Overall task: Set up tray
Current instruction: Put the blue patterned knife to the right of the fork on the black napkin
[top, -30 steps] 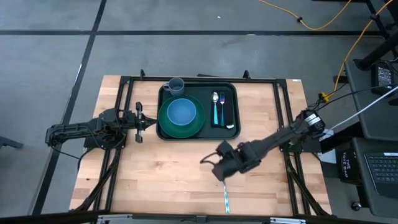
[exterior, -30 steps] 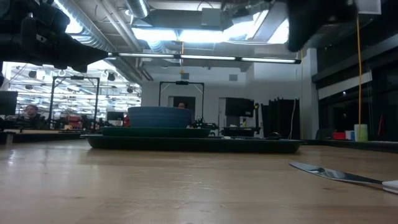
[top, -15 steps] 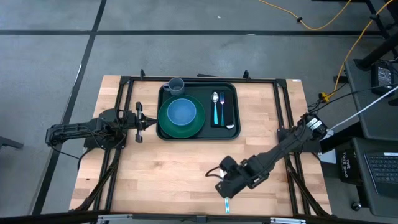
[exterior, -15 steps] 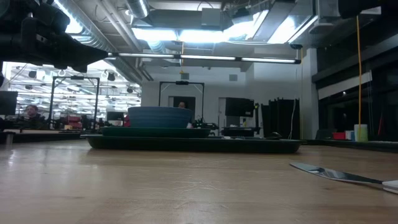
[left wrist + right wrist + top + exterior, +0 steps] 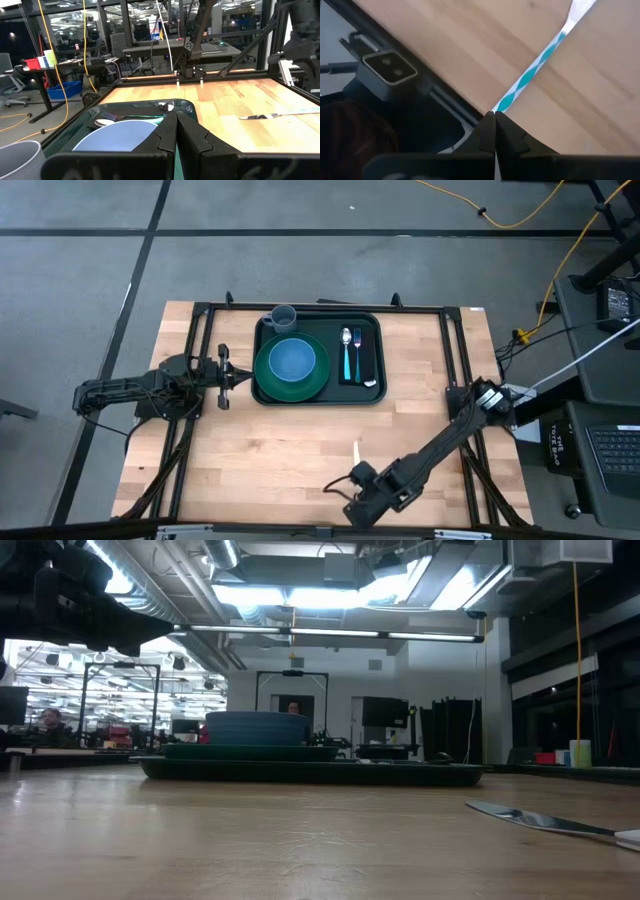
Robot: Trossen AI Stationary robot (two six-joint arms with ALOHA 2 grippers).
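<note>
The right gripper [image 5: 362,505], at the bottom centre of the high view, has its fingers pressed together above the teal-striped handle of a knife [image 5: 535,67] at the table's near edge. The left gripper [image 5: 232,376], fingers together and holding nothing, sits just left of the tray [image 5: 371,320] at upper centre, which carries a green plate [image 5: 262,378], blue bowl [image 5: 292,360] and grey cup [image 5: 283,316].

Lab: ceiling ducts [image 5: 200,585], workbenches [image 5: 150,50]

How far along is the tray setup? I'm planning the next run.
Done: plate, bowl, cup, fork, spoon on the tray. In hand: nothing; right gripper shut above the knife, flat on the table. Left: move it to the tray. Left gripper waits, shut.
</note>
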